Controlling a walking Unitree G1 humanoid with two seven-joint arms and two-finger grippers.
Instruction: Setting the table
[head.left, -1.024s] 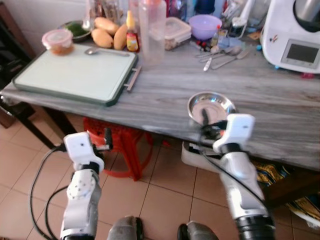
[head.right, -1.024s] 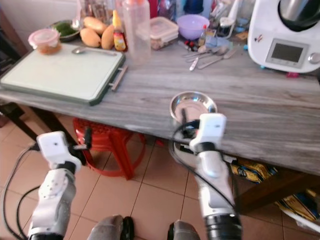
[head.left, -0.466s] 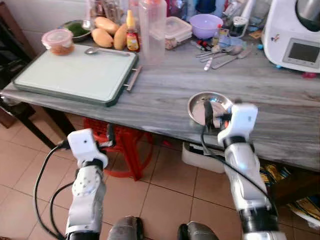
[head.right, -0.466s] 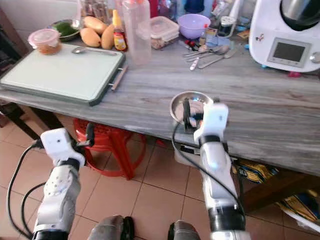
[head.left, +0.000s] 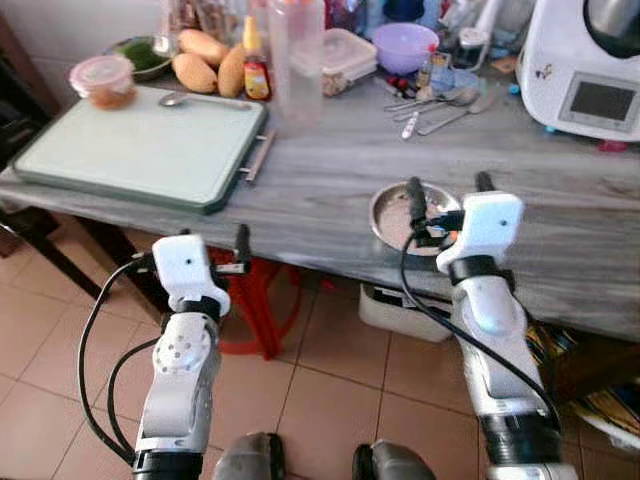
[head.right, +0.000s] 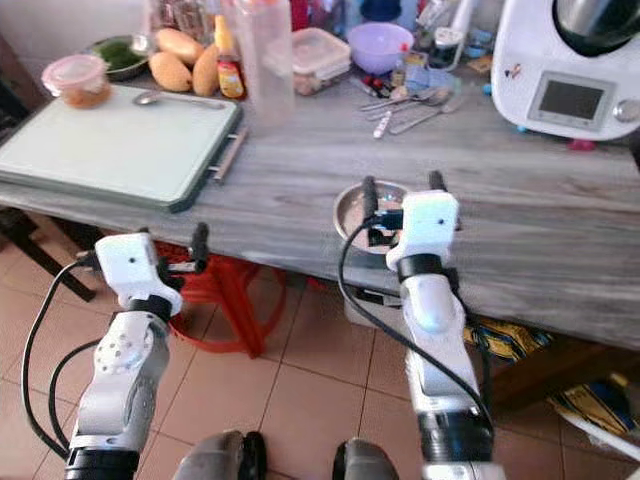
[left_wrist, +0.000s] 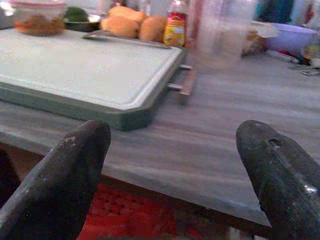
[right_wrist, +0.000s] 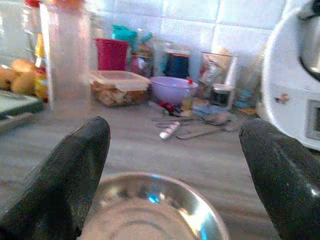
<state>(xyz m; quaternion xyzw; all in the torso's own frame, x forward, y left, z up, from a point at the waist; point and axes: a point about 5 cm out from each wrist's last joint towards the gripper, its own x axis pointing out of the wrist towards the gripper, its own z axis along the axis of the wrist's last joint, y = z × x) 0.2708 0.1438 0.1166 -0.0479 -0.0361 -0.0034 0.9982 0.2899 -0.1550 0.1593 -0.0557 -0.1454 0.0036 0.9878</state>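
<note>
- My right gripper (head.left: 445, 190) hovers over the steel bowl (head.left: 392, 210), fingers spread wide and clamped on nothing; one finger sits over the bowl, the other past its far rim.
- In the right wrist view I see the bowl (right_wrist: 150, 210) low between the two black fingers (right_wrist: 65, 170), shiny and with nothing in it.
- The bowl stands near the front edge of the grey wooden table (head.left: 330, 170), well apart from the clutter at the back.
- My left gripper (head.right: 197, 250) is in front of the table edge, below the tabletop in the head views, above a red stool (head.left: 262, 290) on the tiled floor.
- Its fingers (left_wrist: 60, 185) are also apart and hold nothing; the wrist view looks along the tabletop toward the pale green cutting board (left_wrist: 75, 70).
- The cutting board (head.left: 140, 145) lies on the left part of the table, with a spoon (head.left: 190, 99) along its far edge and a lidded plastic container (head.left: 102, 80) at its far left corner.
- Behind the board I see mangoes (head.left: 200, 60), a sauce bottle (head.left: 257, 75) and a tall clear plastic jar (head.left: 297, 55).
- Farther right at the back: a lidded food box (head.left: 345, 55), a purple bowl (head.left: 405, 42), and loose spoons and cutlery (head.left: 440, 105).
- A white kitchen machine with a screen (head.left: 590, 70) stands at the right back corner.
</note>
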